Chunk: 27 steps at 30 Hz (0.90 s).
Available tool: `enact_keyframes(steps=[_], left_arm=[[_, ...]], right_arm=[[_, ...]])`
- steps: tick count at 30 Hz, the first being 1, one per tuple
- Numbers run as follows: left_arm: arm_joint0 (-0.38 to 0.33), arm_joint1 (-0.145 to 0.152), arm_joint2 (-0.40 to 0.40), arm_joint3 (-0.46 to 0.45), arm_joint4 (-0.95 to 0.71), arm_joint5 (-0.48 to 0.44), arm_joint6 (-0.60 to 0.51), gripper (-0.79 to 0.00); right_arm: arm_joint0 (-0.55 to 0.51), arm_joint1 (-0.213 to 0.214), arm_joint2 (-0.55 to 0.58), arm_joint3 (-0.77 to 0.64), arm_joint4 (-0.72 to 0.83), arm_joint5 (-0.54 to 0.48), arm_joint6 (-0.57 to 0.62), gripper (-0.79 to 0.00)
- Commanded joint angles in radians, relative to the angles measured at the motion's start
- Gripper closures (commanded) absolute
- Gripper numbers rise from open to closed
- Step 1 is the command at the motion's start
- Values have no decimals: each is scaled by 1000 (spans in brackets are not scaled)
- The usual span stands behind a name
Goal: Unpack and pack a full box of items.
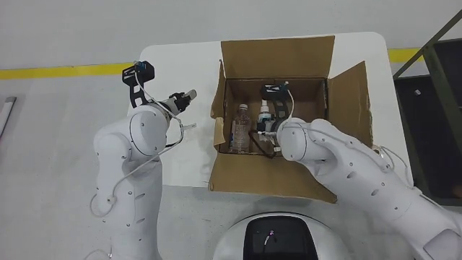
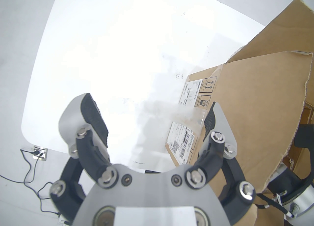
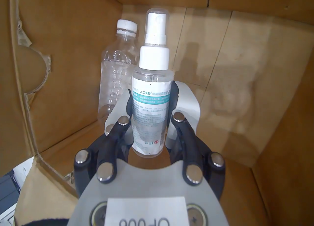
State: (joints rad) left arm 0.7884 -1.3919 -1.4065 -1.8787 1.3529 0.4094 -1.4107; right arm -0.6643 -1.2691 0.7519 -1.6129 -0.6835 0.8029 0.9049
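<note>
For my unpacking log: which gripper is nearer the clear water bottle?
Right. The right gripper is inside the box, shut on the spray bottle beside the water bottle; the left gripper is outside, over the table.

A: Entry one, left arm?
B: Elbow bent, forearm over the left half of the table (image 2: pixel 110 40). Left gripper (image 2: pixel 150 107): fingers spread wide, nothing between the pads (image 2: pixel 94 114).
A: Entry two, right arm?
B: Extended from the table's near edge, wrist lowered into the box (image 3: pixel 61 40). Right gripper (image 3: pixel 151 99): closed on the spray bottle (image 3: pixel 149 123), one finger on each side of its labelled body.
</note>
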Motion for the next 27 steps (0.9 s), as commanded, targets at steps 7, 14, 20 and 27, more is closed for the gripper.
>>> enact_keyframes(steps=[7, 14, 20, 27], left_arm=[[0, 0, 0, 0, 0, 0, 0, -785], [0, 0, 0, 0, 0, 0, 0, -785], [0, 0, 0, 0, 0, 0, 0, -785], [0, 0, 0, 0, 0, 0, 0, -785]], right_arm=[[23, -26, -24, 70, -4, 5, -31, 0], [35, -47, -36, 113, -2, -3, -47, -52], [40, -60, -41, 141, -6, -8, -43, -111], [38, -69, -39, 150, -19, -15, -31, -225]])
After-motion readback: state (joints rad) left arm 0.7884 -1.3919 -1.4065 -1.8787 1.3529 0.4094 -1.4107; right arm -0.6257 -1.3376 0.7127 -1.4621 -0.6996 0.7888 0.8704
